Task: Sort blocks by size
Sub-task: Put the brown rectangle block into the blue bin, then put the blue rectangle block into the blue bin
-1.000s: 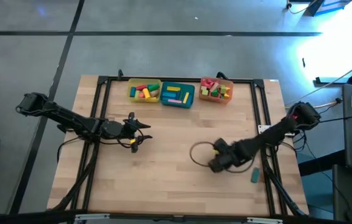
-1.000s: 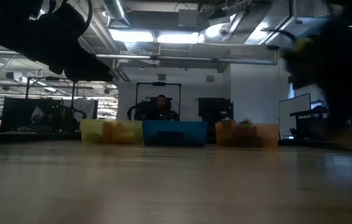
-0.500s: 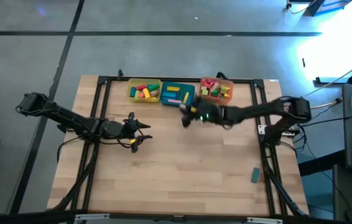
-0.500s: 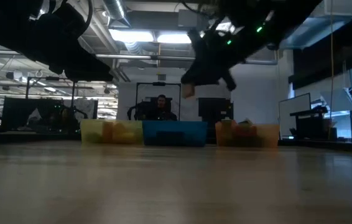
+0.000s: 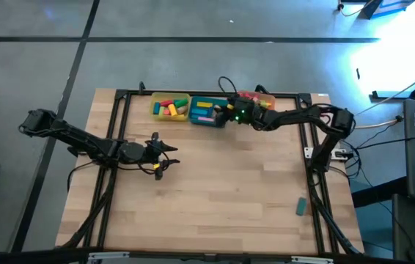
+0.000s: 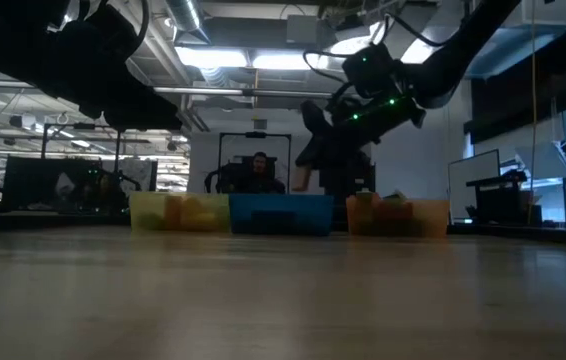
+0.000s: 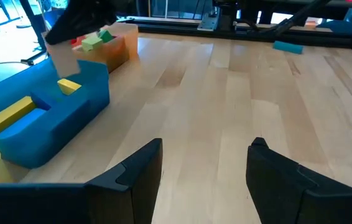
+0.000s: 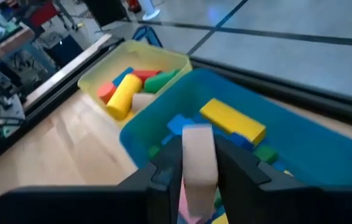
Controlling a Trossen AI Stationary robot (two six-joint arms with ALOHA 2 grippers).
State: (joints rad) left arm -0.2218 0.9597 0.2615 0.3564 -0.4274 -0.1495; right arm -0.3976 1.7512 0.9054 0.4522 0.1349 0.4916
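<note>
The right gripper is pinching a tan block above the teal tray at the table's far edge. Released off-centre, it risks bouncing into the yellow tray. The left gripper is waiting mid-left, fingers wide.

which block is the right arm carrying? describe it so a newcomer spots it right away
Start at the row of three trays on the table's far edge and take the middle one, the teal tray. The right gripper hangs just above it, closed on a pale tan block. That block is the only one held in the air; the others lie in trays, except a teal one on the table.
</note>
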